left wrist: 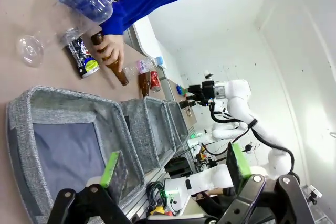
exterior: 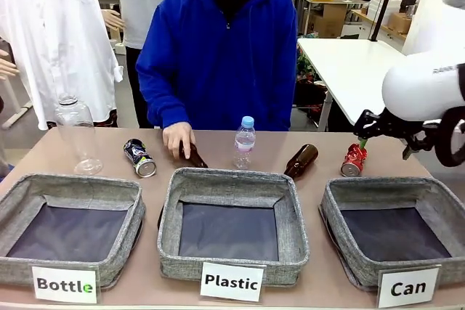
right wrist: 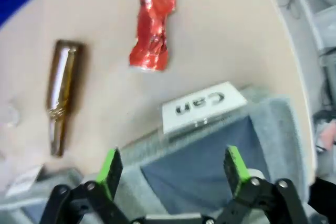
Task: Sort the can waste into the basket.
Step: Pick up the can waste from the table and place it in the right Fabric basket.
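Observation:
A crushed red can [exterior: 354,160] lies on the table just behind the grey basket labelled "Can" [exterior: 378,186] at the right. A dark blue-black can [exterior: 139,158] lies at the left, behind the "Bottle" basket. My right gripper [exterior: 363,133] hangs open above the red can. In the right wrist view its green pads [right wrist: 111,167] stand wide apart over the Can basket's rim [right wrist: 273,114], and the red can [right wrist: 152,29] lies beyond them. My left gripper [left wrist: 175,165] is open and holds nothing beside the left basket; the dark can [left wrist: 84,62] lies far ahead of it.
The person's hand [exterior: 177,136] rests on a brown bottle [exterior: 195,156] behind the "Plastic" basket [exterior: 232,179]. A small water bottle [exterior: 245,143] stands mid-table. Another brown bottle [exterior: 301,161] lies left of the red can. A large clear bottle [exterior: 76,132] stands at the far left.

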